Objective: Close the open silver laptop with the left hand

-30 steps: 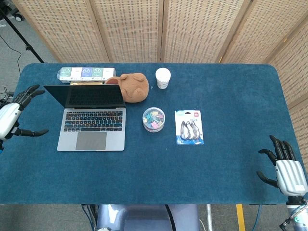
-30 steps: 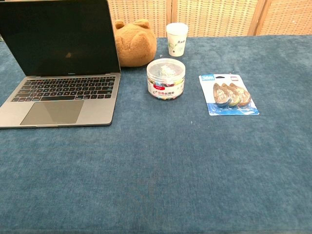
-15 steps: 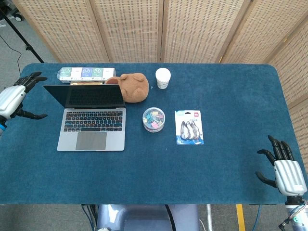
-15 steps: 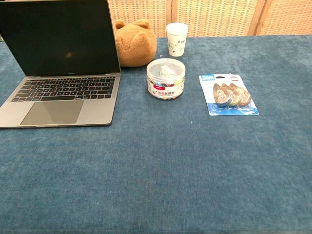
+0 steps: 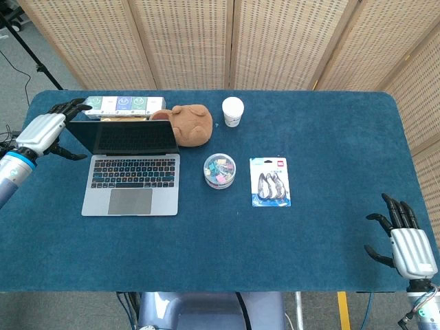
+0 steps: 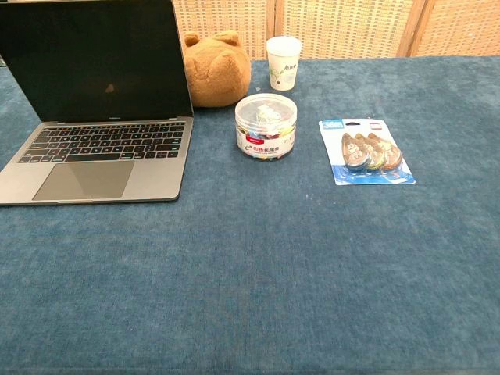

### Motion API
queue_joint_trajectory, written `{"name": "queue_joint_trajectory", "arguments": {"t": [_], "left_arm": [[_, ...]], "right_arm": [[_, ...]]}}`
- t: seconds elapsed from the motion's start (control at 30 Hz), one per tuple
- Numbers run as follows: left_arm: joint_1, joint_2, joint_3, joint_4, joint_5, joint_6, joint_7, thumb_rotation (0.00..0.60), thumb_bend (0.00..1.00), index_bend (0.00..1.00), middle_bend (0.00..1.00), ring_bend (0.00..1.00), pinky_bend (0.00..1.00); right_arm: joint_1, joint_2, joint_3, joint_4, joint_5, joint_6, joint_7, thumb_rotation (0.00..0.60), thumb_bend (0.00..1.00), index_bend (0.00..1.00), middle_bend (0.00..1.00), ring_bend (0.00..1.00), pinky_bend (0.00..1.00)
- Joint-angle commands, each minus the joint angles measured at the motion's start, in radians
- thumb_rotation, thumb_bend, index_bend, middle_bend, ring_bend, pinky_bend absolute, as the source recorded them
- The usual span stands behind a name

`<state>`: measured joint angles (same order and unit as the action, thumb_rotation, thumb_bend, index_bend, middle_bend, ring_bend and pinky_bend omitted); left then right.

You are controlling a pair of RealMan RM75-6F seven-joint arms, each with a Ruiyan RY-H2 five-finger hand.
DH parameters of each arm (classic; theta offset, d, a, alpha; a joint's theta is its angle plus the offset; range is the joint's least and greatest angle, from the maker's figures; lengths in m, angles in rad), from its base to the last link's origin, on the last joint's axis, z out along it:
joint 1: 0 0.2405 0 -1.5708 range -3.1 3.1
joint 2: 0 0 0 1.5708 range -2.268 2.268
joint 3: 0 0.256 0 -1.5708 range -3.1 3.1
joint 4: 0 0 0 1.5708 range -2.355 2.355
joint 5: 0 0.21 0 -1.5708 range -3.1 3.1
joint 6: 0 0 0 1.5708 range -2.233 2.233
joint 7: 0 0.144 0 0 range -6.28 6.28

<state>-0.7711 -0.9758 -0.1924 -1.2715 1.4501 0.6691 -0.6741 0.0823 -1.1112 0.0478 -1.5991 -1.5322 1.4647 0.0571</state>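
Observation:
The silver laptop point(image 5: 130, 182) point(image 6: 101, 156) stands open on the left of the blue table, its dark screen point(image 5: 124, 137) upright and facing the front edge. My left hand point(image 5: 48, 129) hovers just left of the screen's top left corner with its fingers spread, holding nothing. Whether it touches the lid I cannot tell. My right hand point(image 5: 405, 244) hovers open at the table's front right corner, far from the laptop. Neither hand appears in the chest view.
A brown plush toy point(image 5: 191, 124) sits right beside the screen's right edge. A pack of small square packets lies behind the lid. A white paper cup point(image 5: 233, 111), a round tub of clips point(image 5: 219, 170) and a blister pack point(image 5: 271, 181) lie to the laptop's right.
My left hand has moved down and to the right, from beside the keyboard's left side to the screen's top left corner. The laptop and right hand stay put.

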Motion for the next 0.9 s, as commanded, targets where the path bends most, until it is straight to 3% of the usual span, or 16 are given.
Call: {"name": "queue_joint_trajectory", "arguments": {"t": [0.03,0.33,0.9], "left_arm": [[-0.021,-0.033,0.008,0.033,-0.005,-0.018,0.015,0.600,0.00,0.14,0.00,0.01,0.03],[-0.058,-0.104,0.026,0.101,0.011,-0.022,0.004,0.600,0.00,0.14,0.00,0.01,0.03],[-0.049,-0.108,0.069,0.048,0.016,-0.002,-0.032,0.600,0.00,0.14,0.00,0.01,0.03]], "right_arm": [[0.002,0.000,0.000,0.002,0.002,-0.003,0.003,0.600,0.23,0.31,0.00,0.00,0.00],[0.004,0.000,0.000,0.003,0.004,-0.007,0.006,0.600,0.23,0.31,0.00,0.00,0.00],[-0.001,0.004,0.000,0.004,-0.004,0.009,0.017,0.600,0.23,0.31,0.00,0.00,0.00]]}}
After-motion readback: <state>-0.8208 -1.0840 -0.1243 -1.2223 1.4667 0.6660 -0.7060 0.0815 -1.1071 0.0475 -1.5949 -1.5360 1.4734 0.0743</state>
